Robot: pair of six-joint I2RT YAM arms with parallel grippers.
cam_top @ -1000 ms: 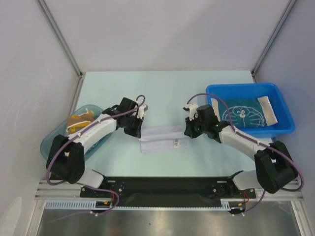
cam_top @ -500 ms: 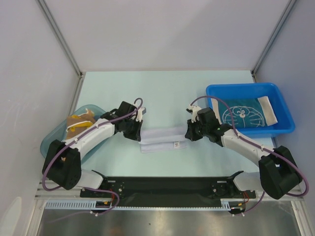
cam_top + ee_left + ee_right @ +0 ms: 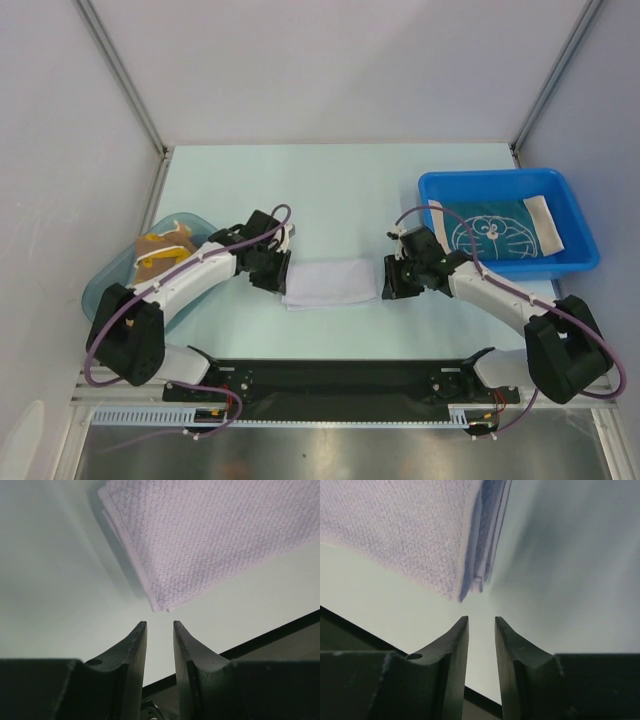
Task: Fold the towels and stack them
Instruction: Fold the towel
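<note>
Towel [image 3: 328,281] between left end effector [image 3: 160,626] and right end effector [image 3: 481,620], both low, slightly spread

No words or numbers can be read anywhere. The teal-blue cloth towel [image 3: 490,232] in the blue plastic bin [image 3: 500,177] shows a white drawn cartoon face (a picture, not letters). The brown cloth towel [image 3: 160,244] has yellow marks, too small to read.
</note>
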